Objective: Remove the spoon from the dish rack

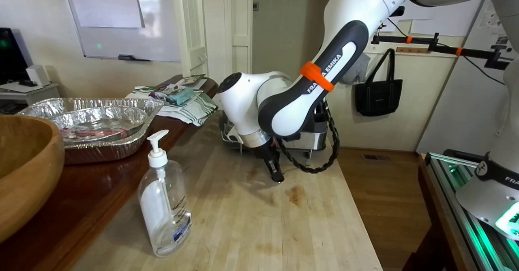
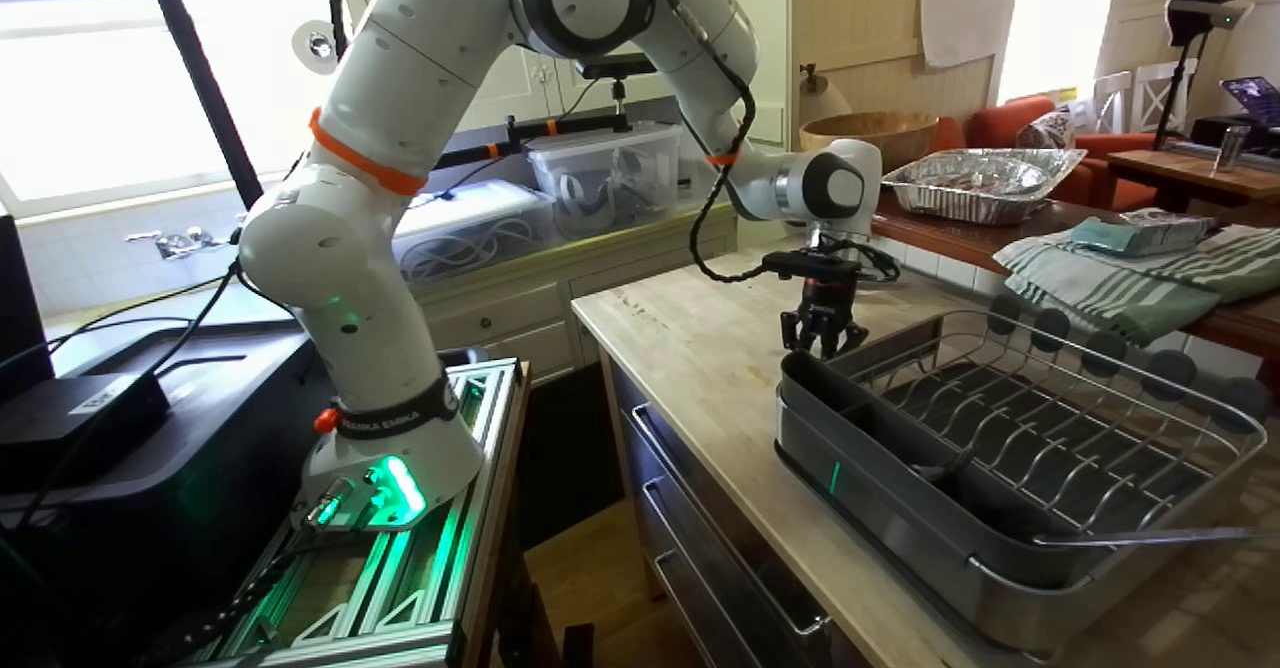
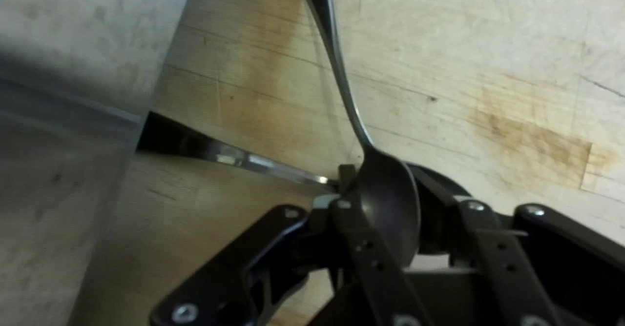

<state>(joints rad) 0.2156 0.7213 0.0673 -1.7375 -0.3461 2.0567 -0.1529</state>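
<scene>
Spoon (image 3: 383,179) is just outside the dish rack (image 2: 875,498), over the desk (image 3: 512,72), likely light, stiff and slick, best pinched mid-handle, its bowl inside the partly parted pincer (image 3: 389,189), apparently unclamped.

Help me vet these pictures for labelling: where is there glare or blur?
In an exterior view, the window washes out to white; in an exterior view, the whiteboard shows glare patches; in the wrist view, the left side looks soft and the fingers nearly black.
</scene>
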